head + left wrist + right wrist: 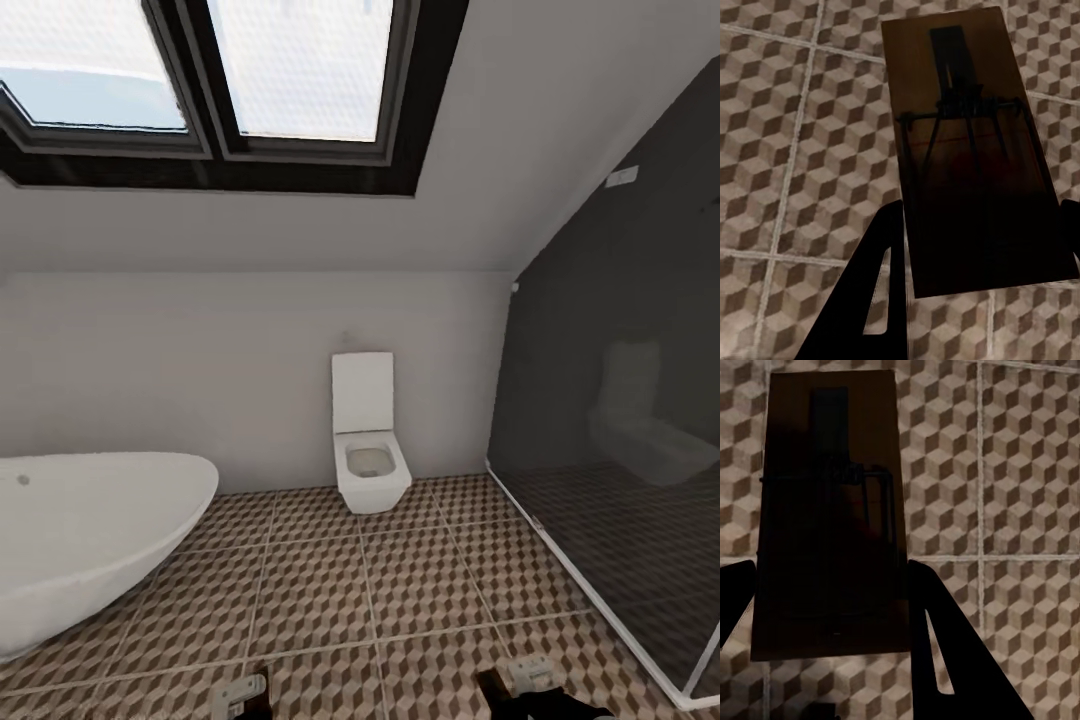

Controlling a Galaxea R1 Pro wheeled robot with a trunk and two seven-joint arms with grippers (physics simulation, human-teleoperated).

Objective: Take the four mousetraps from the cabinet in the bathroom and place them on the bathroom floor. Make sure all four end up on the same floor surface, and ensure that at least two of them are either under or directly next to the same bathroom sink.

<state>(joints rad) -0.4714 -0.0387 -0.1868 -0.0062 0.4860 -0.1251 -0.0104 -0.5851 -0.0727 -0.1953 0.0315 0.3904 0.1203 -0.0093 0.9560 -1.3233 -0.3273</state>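
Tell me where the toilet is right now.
In the head view the white toilet stands against the far wall, a little right of centre, between the white bathtub on the left and the dark glass shower screen on the right.

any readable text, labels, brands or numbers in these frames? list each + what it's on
None readable.
The mousetrap in the left gripper: dark wire parts and a faint red spot, no print.
The mousetrap in the right gripper: same, no print.
The toilet, bathtub and bathroom floor: no markings.
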